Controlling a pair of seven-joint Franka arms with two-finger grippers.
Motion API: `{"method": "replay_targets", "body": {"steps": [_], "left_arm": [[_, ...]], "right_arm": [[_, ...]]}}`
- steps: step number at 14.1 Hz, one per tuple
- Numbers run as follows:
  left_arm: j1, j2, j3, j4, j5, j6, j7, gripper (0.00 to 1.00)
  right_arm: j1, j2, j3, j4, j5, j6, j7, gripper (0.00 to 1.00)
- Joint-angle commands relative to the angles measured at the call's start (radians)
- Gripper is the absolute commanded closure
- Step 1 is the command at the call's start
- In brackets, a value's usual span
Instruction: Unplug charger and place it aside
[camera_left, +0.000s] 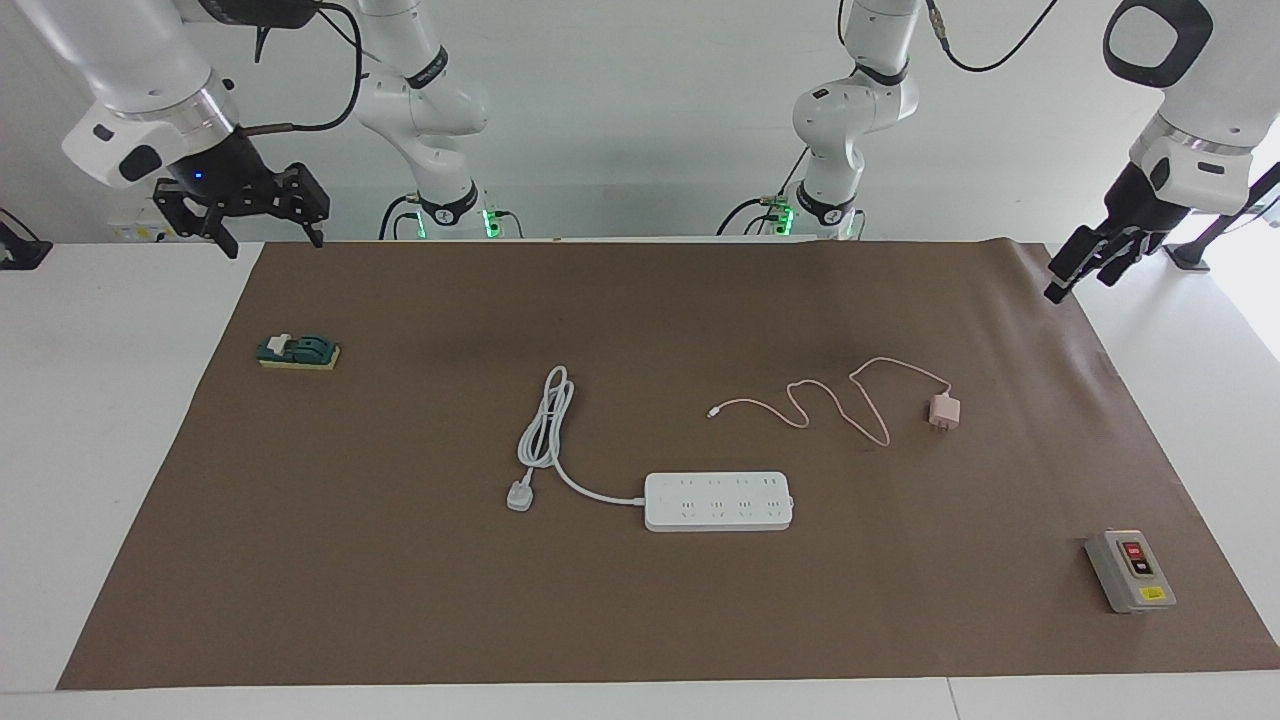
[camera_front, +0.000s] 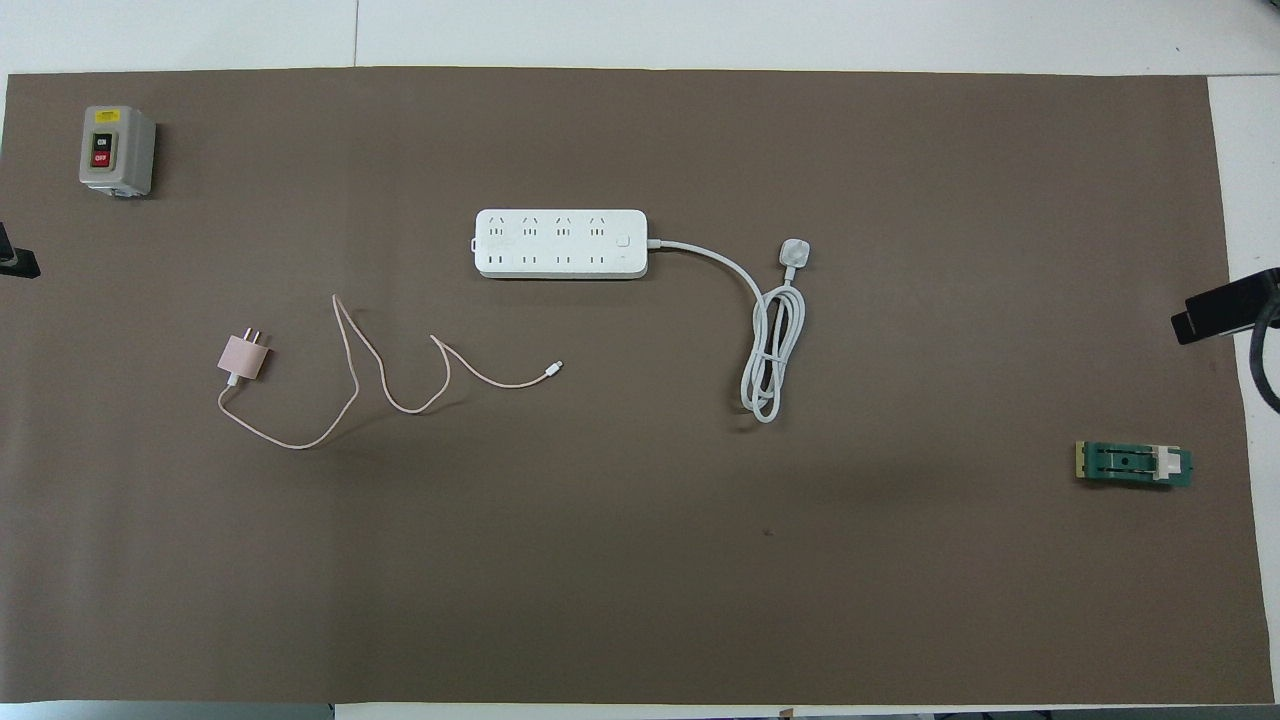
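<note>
The pale pink charger lies flat on the brown mat, its prongs bare and plugged into nothing. It also shows in the overhead view. Its thin pink cable snakes loosely toward the middle of the mat. The white power strip lies apart from it, farther from the robots, with all sockets empty. My left gripper hangs open and empty in the air over the mat's edge at the left arm's end. My right gripper hangs open and empty over the mat's edge at the right arm's end.
The strip's white cord and plug lie coiled beside it. A grey switch box with red and black buttons stands at the left arm's end, farther from the robots. A green and yellow block lies at the right arm's end.
</note>
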Motion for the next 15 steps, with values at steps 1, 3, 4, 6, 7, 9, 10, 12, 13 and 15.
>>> {"method": "replay_targets", "body": {"steps": [1,3,4,6,7,9,10,12,13,15], "left_arm": [[-0.016,0.019,0.006,0.053,0.020,-0.063,-0.018,0.00],[-0.060,0.029,0.018,0.087,0.046,-0.096,-0.015,0.00],[-0.114,0.027,0.051,0.087,0.080,-0.100,-0.010,0.00],[-0.317,0.027,0.230,0.087,0.103,-0.113,-0.006,0.00],[-0.385,0.026,0.302,0.087,0.102,-0.121,0.008,0.00],[-0.396,0.022,0.305,0.089,0.093,-0.155,0.057,0.00],[-0.396,0.022,0.297,0.087,0.089,-0.161,0.065,0.00],[-0.403,0.022,0.289,0.086,0.089,-0.164,0.065,0.00],[-0.404,0.024,0.283,0.089,0.088,-0.175,0.067,0.00],[-0.403,0.025,0.268,0.090,0.073,-0.207,0.094,0.00]], "right_arm": [[-0.021,-0.078,0.023,-0.144,-0.015,0.081,0.041,0.00],[-0.019,-0.079,0.021,-0.155,-0.015,0.112,0.081,0.00],[-0.018,-0.076,0.021,-0.153,-0.017,0.133,0.083,0.00],[-0.019,-0.072,0.021,-0.153,-0.017,0.139,0.086,0.00],[-0.019,-0.072,0.021,-0.152,-0.017,0.136,0.087,0.00],[-0.019,-0.070,0.020,-0.152,-0.017,0.130,0.084,0.00],[-0.019,-0.067,0.021,-0.153,-0.017,0.129,0.084,0.00],[-0.019,-0.050,0.020,-0.150,-0.017,0.132,0.084,0.00],[-0.019,-0.052,0.018,-0.149,-0.017,0.130,0.084,0.00],[-0.021,-0.059,0.021,-0.150,-0.015,0.126,0.084,0.00]]}}
